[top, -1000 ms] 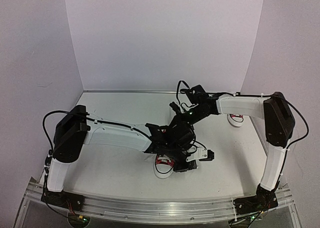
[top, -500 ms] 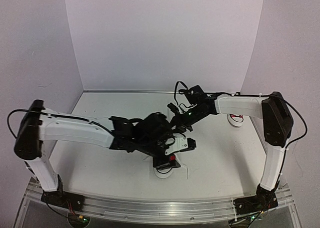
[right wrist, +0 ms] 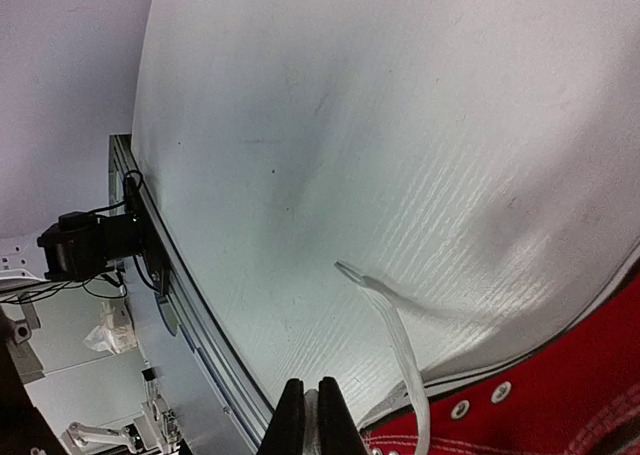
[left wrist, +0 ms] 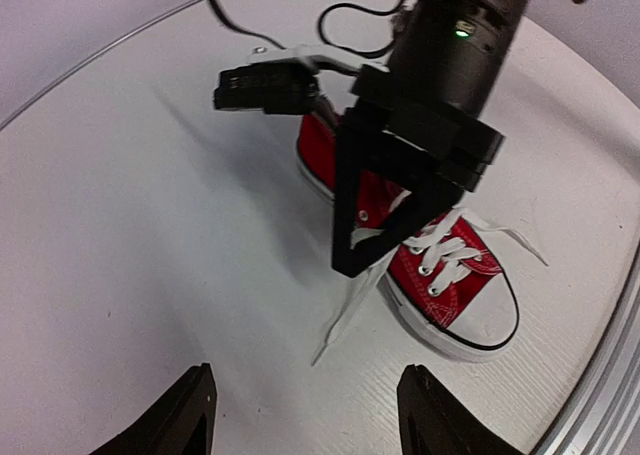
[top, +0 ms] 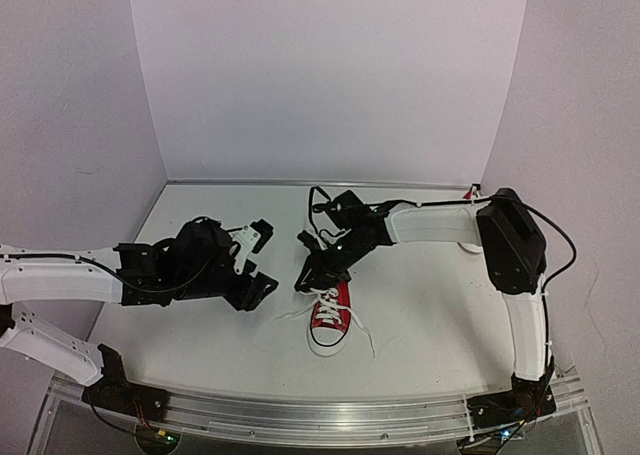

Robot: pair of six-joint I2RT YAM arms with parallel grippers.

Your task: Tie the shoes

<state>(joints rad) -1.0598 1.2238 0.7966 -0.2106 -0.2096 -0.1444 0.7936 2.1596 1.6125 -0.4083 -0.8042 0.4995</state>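
A red shoe (top: 331, 315) with a white toe cap lies in the middle of the table, its white laces (top: 362, 332) loose on both sides. My right gripper (top: 306, 280) hangs over the shoe's left side. In the right wrist view its fingers (right wrist: 291, 415) stand almost together, with a strip of white lace pinched between them. That lace (right wrist: 395, 325) trails down to the table. My left gripper (top: 258, 265) is left of the shoe, open and empty. In the left wrist view the shoe (left wrist: 455, 280) lies beyond my left gripper (left wrist: 315, 425). A second shoe (top: 466, 245) peeks from behind the right forearm.
The table's metal front rail (top: 320, 415) runs along the near edge. White walls (top: 330, 75) close the back and sides. The right arm's cable (top: 318, 197) loops above its wrist.
My left gripper has opened and pulled away to the left of the shoe. The right gripper has swung left and nearer, over the shoe's side.
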